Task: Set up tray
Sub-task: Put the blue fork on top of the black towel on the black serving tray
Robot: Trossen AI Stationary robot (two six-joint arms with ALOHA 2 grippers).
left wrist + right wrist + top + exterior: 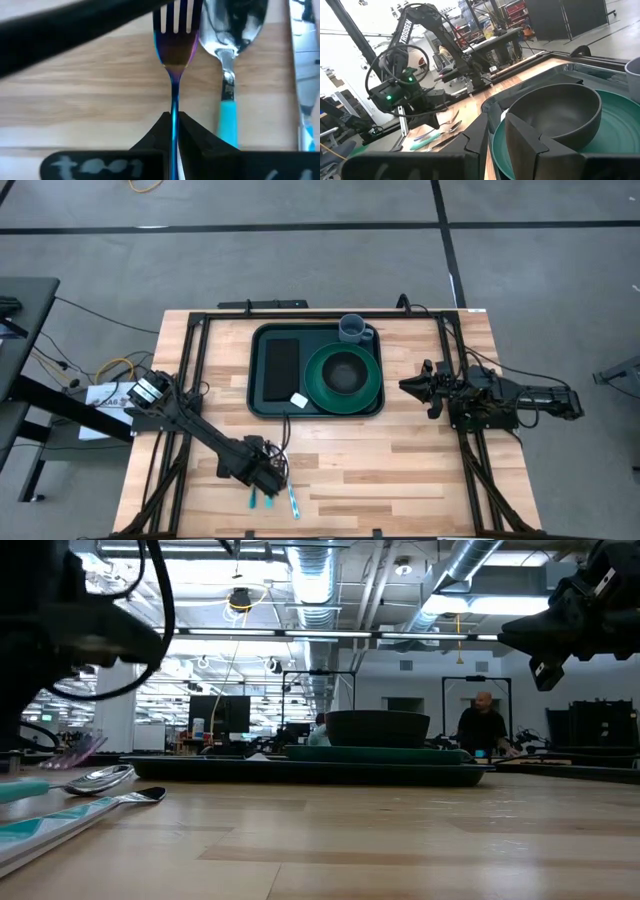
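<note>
The dark green tray [262, 402] sits at the table's far middle and carries a flat black rectangle [281, 367], a green plate [318, 385] with a dark bowl [345, 372] on it, and a grey cup [353, 329]. Near the front left, my left gripper [268, 480] points down, shut on a fork [175, 47] with a rainbow-tinted head. Beside the fork lie a teal-handled spoon [229, 70] and a knife [305, 75] on the wood. My right gripper [410, 387] waits at the table's right, level and slightly open, with nothing between its fingers. My left gripper pinches the fork's thin handle [174, 107] between its two fingers, a little behind the head. The fingers come from above and lie across the handle. The head sticks out past the fingertips; in the low view the tines [85, 748] stand tilted up above the spoon.
Bare wood lies between the cutlery and the tray's near rim. A small white piece [299, 399] rests in the tray beside the plate. Black frame rails run along both table sides. People [483, 730] show in the room beyond the far edge.
</note>
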